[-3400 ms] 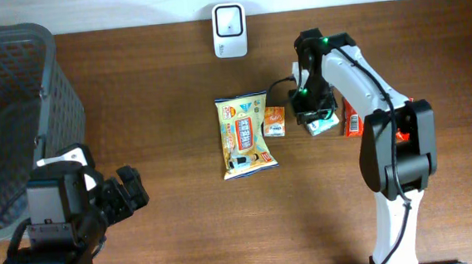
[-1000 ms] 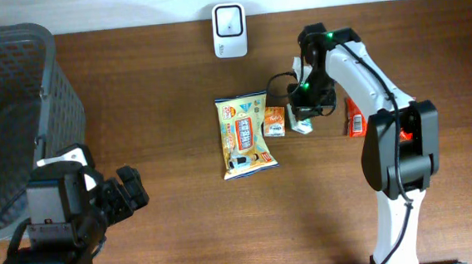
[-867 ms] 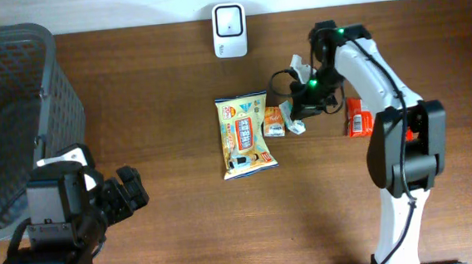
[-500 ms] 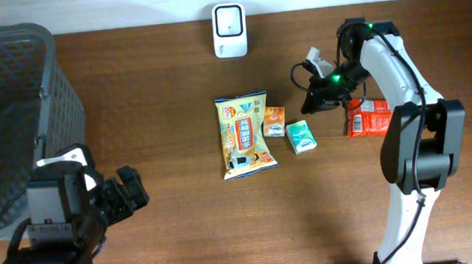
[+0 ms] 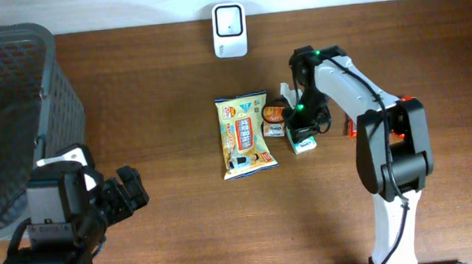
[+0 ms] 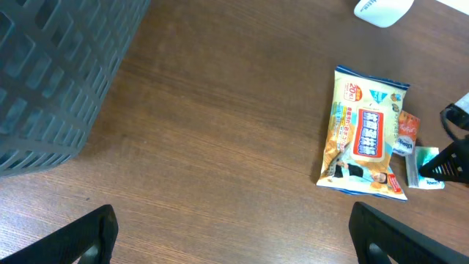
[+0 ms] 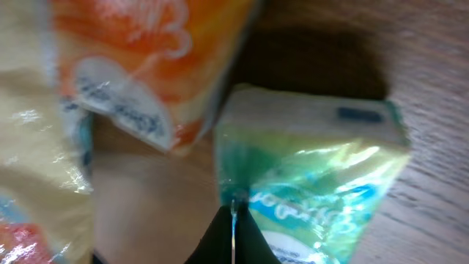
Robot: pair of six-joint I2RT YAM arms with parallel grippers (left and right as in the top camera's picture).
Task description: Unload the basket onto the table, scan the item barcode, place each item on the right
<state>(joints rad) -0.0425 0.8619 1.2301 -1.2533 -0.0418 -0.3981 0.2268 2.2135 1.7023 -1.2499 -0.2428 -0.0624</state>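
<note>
The white scanner (image 5: pixel 229 31) stands at the table's far edge. A yellow snack bag (image 5: pixel 243 136), a small orange pack (image 5: pixel 274 121) and a green pack (image 5: pixel 305 142) lie side by side mid-table. My right gripper (image 5: pixel 300 126) is down over the green pack. In the right wrist view its tips (image 7: pixel 233 227) are shut, touching the left edge of the green pack (image 7: pixel 315 183), with the orange pack (image 7: pixel 146 59) just beyond. My left gripper (image 6: pixel 234 246) hangs open and empty over bare wood, far left of the yellow bag (image 6: pixel 366 136).
A dark mesh basket (image 5: pixel 18 106) fills the left side of the table. A red pack (image 5: pixel 351 126) lies right of the group, mostly hidden behind my right arm. The left arm's base (image 5: pixel 51 228) sits at the front left.
My right gripper swung away to the right, leaving the green pack lying beside the orange pack, then came back down onto the green pack. The left arm has not moved.
</note>
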